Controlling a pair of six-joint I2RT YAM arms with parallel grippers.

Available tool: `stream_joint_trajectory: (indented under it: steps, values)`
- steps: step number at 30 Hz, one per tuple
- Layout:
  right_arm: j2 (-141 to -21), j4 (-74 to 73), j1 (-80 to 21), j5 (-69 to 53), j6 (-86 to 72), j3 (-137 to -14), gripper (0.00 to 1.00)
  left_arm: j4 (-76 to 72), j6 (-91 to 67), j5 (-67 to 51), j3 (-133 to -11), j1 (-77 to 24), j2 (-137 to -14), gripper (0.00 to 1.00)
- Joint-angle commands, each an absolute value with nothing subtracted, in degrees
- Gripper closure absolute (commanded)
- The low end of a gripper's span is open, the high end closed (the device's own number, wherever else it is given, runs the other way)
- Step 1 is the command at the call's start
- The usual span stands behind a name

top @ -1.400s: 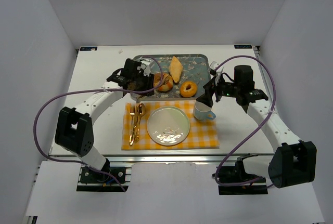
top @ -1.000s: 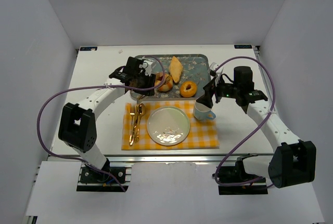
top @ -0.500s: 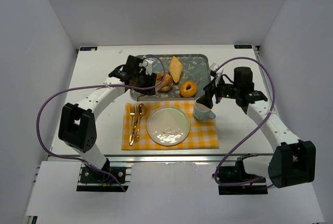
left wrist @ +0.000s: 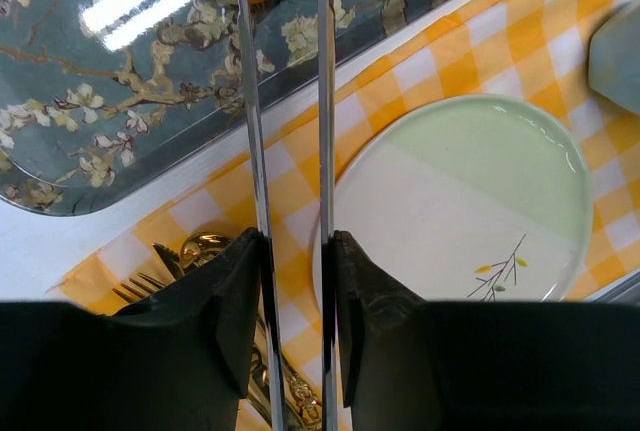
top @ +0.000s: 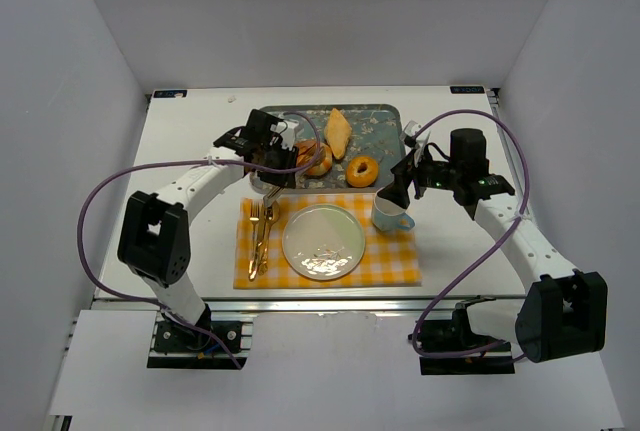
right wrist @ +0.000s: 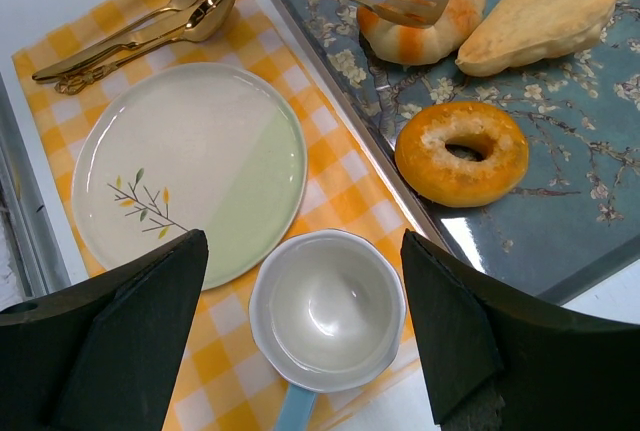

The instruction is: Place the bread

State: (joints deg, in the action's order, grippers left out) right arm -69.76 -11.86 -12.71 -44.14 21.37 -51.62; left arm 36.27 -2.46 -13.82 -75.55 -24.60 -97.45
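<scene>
Plainly, the round golden-orange bun with pale splits across its dome (right wrist: 415,41) lay on the blue-grey rectangular tray painted with blossom branches (right wrist: 560,181). It sat toward the tray's near left, beside the glazed ring doughnut (right wrist: 462,154) and the long pale pointed pastry (right wrist: 545,11). Our left hand (left wrist: 297,251) was pinching the silver metal tongs (left wrist: 252,151), one finger pressed on each arm. The tong heads reached over the tray and sat across the bun's top; we could not tell whether they gripped its sides. Our right hand (right wrist: 303,251) was spread wide, holding nothing, above the white cup (right wrist: 327,311) just off the tray's near edge.

We judged the bread light, soft and easily dented, with a crust that smooth metal could slide off. The best hold looked to be low on its opposite flanks, below the widest part of the dome, squeezed only enough to lift. The round white and pale green plate (right wrist: 190,171), also just off the tray's near edge, seemed the likely place for it, a short carry.
</scene>
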Motion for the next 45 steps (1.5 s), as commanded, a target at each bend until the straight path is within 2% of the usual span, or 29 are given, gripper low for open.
stream_joint_trajectory:
  steps: [1,5,6,9,24,35,45]
  values:
    - [-68.1,-9.8,-12.2,-45.7,20.7,-51.2,0.17,36.4,-1.7,-15.9,-78.1,-24.9,-97.3,0.70]
    - [-68.0,-9.8,-12.1,-45.8,20.6,-51.2,0.17,37.7,-1.2,-16.3,-78.5,-24.9,-97.6,0.84]
    - [-68.0,-9.8,-12.1,-45.7,20.6,-51.2,0.17,37.9,-1.2,-16.3,-78.5,-24.9,-97.5,0.92]
    - [-68.0,-9.7,-12.1,-45.7,20.5,-51.2,0.17,37.9,-1.3,-16.0,-78.6,-24.9,-96.8,1.00]
    - [-67.4,-9.8,-12.0,-45.9,20.6,-51.2,0.17,34.7,-6.1,-16.2,-80.2,-24.9,-89.7,1.00]
    - [-67.5,-10.1,-12.0,-46.1,20.7,-51.9,0.17,33.3,-8.6,-18.4,-75.4,-24.9,-83.4,1.00]
    - [-67.2,-11.1,-12.0,-45.9,21.4,-52.2,0.17,42.0,-11.3,-25.8,-67.3,-24.9,-72.3,1.00]
